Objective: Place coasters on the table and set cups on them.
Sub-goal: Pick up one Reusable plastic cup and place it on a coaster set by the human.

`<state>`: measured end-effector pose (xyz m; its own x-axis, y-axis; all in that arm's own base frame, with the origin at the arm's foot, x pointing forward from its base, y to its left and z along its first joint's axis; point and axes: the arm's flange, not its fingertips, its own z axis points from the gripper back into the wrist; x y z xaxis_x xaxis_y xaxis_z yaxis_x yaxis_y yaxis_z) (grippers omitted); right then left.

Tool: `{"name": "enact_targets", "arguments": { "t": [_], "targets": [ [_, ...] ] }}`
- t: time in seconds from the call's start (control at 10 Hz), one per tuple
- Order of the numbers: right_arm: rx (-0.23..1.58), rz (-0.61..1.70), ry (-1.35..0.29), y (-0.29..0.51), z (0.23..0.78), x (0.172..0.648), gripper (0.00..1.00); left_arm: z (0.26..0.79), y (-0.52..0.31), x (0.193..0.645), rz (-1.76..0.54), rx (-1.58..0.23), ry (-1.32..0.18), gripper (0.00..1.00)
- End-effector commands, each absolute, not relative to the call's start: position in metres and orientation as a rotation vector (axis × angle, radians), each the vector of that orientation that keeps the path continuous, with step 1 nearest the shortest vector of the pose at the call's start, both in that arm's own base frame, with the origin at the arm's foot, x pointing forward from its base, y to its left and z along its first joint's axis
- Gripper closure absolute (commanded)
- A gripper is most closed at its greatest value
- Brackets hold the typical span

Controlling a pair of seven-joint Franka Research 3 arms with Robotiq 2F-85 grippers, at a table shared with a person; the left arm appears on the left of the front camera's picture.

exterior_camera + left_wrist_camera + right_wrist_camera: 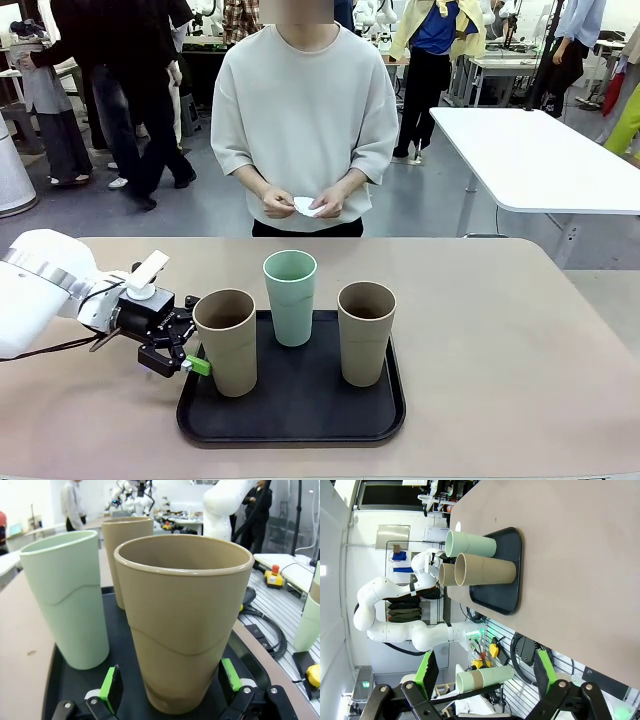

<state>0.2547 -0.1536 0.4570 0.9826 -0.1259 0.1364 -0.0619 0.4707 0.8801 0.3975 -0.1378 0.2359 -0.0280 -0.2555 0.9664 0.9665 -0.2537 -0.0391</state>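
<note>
Looking along the left gripper, spread wide and clasping nothing: nearest tan cup directly between the green pads, low on its wall, upright on the black tray. Ahead and off to one side, mint cup; farther ahead, second tan cup. Probably light, rigid and smooth, so apt to slip or tip; best pinched squarely nearer mid-height. Right gripper likewise spread and empty, well apart from the tray. Coasters far across the table, in the person's hands.
</note>
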Motion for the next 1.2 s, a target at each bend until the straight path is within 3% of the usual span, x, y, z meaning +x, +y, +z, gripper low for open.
{"name": "enact_targets", "arguments": {
  "t": [0.0,0.7,0.8,0.9,1.0,1.1],
  "targets": [
    [1.095,-0.035,-0.196,-0.154,0.457,0.254,0.0,0.231,-0.148,0.396,-1.494,-1.192,-0.851,0.0],
    [1.095,-0.035,-0.196,-0.154,0.457,0.254,0.0,0.219,-0.165,0.381,-1.574,-1.239,-0.86,0.0],
    [1.095,-0.035,-0.196,-0.154,0.457,0.254,0.0,0.219,-0.164,0.381,-1.587,-1.239,-0.863,0.6],
    [1.095,-0.035,-0.196,-0.154,0.457,0.254,0.0,0.219,-0.164,0.382,-1.585,-1.243,-0.866,0.6],
    [1.095,-0.035,-0.196,-0.154,0.457,0.254,0.0,0.22,-0.164,0.382,-1.587,-1.245,-0.865,1.0],
    [1.095,-0.035,-0.196,-0.154,0.457,0.254,0.0,0.22,-0.163,0.382,-1.583,-1.245,-0.863,0.65]
  ]
}}
